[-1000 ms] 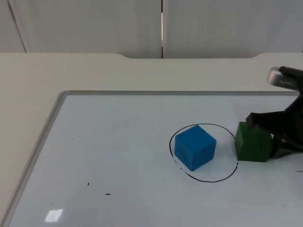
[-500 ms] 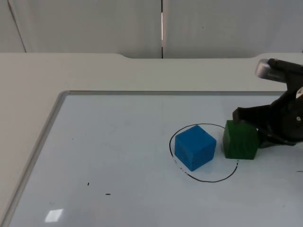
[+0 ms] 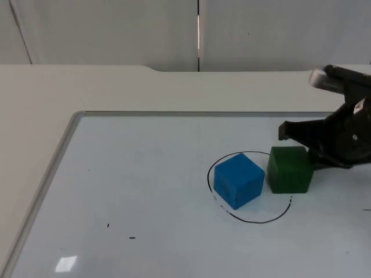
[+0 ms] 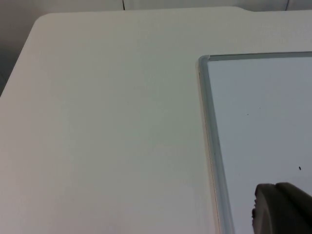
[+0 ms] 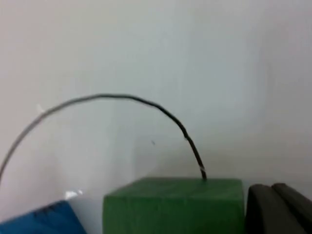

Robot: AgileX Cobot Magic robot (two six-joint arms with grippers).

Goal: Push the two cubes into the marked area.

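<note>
Surface: glossy white whiteboard panel with a pale metal frame (image 3: 64, 152), lying flat on a matte cream table top (image 3: 87, 87); the frame's corner also appears in the left wrist view (image 4: 207, 97). A few small dark specks mark the panel toward 7 o'clock of the top view.

Room: grey partition wall (image 3: 116, 29) behind the table at 12 o'clock, with a bright vertical seam at its middle.

Marked area: thin black hand-drawn circle (image 3: 255, 220) on the panel, right of centre in the top view; its arc shows in the right wrist view (image 5: 122, 98).

Item 1: solid blue cube (image 3: 238, 179), inside the circle, taking up its 9 o'clock half.

Item 2: solid green cube (image 3: 288, 169), at the circle's 3 o'clock edge, partly inside and partly outside the line. It sits just beside the blue cube; a narrow gap parts the two. In the right wrist view the drawn line meets its top edge (image 5: 175, 204).

Right gripper (image 3: 316, 147): black, low over the panel at 3 o'clock, its fingers against the green cube's outer side and far corner. The pincer is pressed together.

Left gripper: one dark fingertip (image 4: 280, 209) above the panel's frame edge; that arm waits. Pincer shut.
</note>
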